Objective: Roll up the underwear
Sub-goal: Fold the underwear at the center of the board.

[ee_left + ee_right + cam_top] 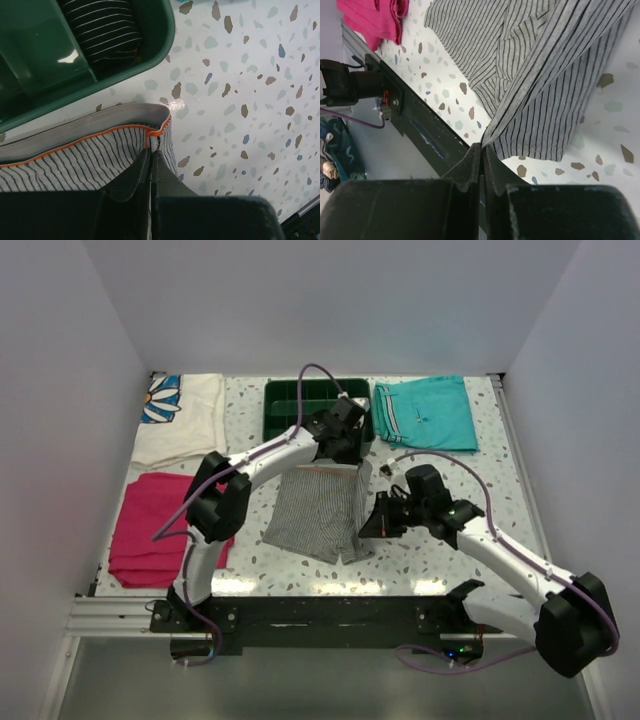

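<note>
Right jaws pinching underwear (320, 512) leg hem, left jaws pinching its waistband corner, green tray (271, 412) just beyond.

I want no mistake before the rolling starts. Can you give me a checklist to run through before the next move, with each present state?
1. Left claw shut on the underwear waistband corner: ok.
2. Right claw shut on its lower hem: ok.
3. Cloth lying flat: not ok, it folds and bunches toward the right claw.
4. Waistband apart from the green tray: ok, bare table shows between.
5. Both cloth layers inside each grip: cannot tell.
</note>
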Available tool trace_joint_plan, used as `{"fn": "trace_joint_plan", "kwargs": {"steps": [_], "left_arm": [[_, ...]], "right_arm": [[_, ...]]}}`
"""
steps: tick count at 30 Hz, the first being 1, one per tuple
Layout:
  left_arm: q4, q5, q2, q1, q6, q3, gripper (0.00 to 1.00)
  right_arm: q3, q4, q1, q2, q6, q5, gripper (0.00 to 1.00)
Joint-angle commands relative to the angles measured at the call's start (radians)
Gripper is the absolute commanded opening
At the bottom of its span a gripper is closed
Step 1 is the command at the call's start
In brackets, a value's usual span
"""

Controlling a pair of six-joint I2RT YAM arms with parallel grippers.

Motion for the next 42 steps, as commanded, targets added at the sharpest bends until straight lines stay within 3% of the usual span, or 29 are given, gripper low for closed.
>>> {"fn": "trace_joint_plan", "kwargs": {"steps": [1,21,42], "left_arm": [[0.094,0.031,-0.142,0.055,0.035,-0.085,0.05],[0.227,0.071,-0.383,0.237,0.078,-0.475,0.06],[0.212,0.045,-0.409,0.333,0.104,-0.575,0.05]], "right_arm": [[0.066,0.052,0.071,0.046,0.049,0.028,0.02],[0.34,0.099,0.313,0.389,0.105,0.135,0.02],[0.549,0.131,0.411,0.661,0.094,0.109,0.02]]}}
